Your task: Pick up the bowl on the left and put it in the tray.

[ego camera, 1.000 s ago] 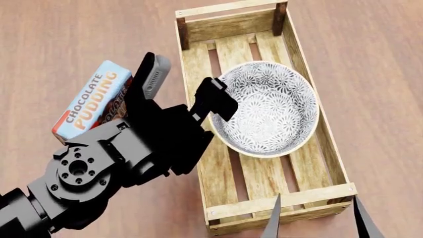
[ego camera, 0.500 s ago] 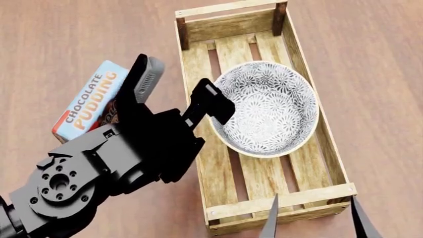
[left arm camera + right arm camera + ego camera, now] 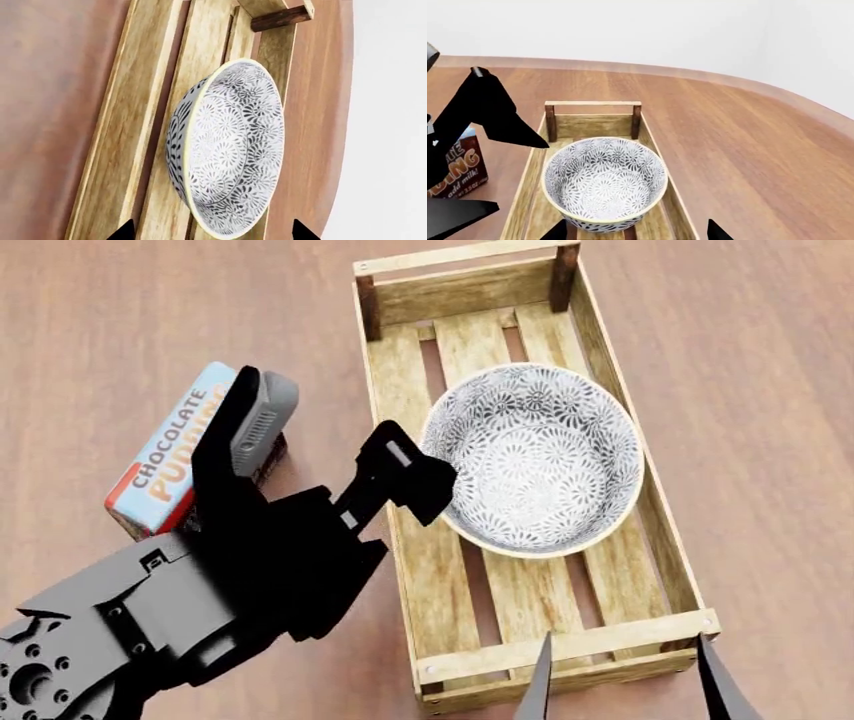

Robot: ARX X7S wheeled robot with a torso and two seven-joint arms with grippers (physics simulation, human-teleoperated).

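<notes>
Head view: bowl (image 3: 541, 455) in tray (image 3: 390, 390), beside left tool (image 3: 327, 435) (fingers spread, empty).

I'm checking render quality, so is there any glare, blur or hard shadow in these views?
Head view: sharp, even light, no glare on the bowl. Left wrist view: tray slats crisp, white background blown flat. Right wrist view: left gripper a featureless black silhouette.

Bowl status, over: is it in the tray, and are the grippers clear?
Left gripper open, empty, beside the tray. Right gripper open near the tray's near end. Bowl resting in the tray. Pudding box outside, no obstruction.
</notes>
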